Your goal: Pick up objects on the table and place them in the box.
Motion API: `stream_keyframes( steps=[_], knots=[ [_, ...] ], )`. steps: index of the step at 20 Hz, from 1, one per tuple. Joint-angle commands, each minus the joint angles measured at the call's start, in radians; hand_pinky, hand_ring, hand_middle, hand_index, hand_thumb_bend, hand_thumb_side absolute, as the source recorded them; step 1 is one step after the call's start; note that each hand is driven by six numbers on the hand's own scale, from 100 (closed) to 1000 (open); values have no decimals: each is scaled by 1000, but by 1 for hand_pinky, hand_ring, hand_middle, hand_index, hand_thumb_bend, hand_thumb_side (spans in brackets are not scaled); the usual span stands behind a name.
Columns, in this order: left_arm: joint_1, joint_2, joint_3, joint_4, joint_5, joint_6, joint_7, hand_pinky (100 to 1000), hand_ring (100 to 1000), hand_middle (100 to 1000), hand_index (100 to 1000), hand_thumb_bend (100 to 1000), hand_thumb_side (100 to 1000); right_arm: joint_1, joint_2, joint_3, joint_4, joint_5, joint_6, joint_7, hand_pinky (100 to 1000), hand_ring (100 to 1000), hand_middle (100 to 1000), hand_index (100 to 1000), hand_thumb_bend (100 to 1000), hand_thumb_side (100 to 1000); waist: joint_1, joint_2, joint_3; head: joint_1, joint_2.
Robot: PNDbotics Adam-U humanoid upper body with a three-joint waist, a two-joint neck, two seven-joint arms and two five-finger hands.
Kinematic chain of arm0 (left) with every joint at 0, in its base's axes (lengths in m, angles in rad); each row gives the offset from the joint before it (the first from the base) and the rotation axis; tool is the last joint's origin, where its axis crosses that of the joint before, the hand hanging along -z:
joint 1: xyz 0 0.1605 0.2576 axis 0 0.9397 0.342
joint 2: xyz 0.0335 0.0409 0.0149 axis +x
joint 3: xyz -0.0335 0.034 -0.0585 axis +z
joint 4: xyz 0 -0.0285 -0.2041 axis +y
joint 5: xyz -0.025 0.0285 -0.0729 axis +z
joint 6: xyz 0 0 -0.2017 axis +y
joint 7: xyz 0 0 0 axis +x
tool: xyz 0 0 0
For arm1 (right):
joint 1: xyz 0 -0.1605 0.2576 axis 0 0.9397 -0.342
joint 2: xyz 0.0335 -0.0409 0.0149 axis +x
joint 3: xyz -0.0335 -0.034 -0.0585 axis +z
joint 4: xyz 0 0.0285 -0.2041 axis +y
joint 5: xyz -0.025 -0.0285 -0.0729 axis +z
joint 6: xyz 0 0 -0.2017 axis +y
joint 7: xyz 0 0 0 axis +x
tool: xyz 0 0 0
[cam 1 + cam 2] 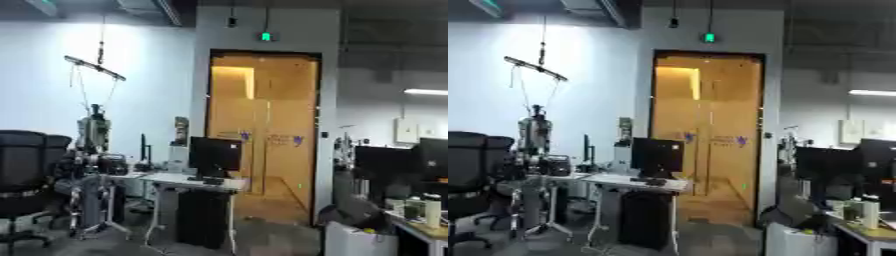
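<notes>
Both eye views look straight out across an office room, not down at a work table. No box and no objects for picking show in either view. Neither of my hands nor any part of my arms appears in the pictures.
A white desk (188,181) with a dark monitor (214,156) stands mid-room before a lit orange doorway (262,130). A black office chair (26,170) is at the left. Another robot on a stand (92,145) hangs beside it. A desk corner (420,227) with small items shows at lower right.
</notes>
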Motion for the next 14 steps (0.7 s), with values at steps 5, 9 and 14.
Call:
stream_keyframes(
  steps=[5,9,14],
  knots=[
    [-18,14,-8,-20,60,5,-50,359,477,526,665,100,578,0,-14,-17,-17,14,-39,-9,812,778,807,846,110,788,0,3,8,-78,-33],
    [-12,17,-8,-20,69,13,-70,418,530,611,726,100,606,10,-28,-14,-17,1,-40,-5,807,776,806,845,119,799,3,-12,11,-102,-23],
    [4,18,-9,-20,53,6,-112,570,725,775,861,100,656,18,-40,-20,-17,-18,-40,-3,795,771,804,844,139,766,17,-45,-1,-104,15]
  ],
)
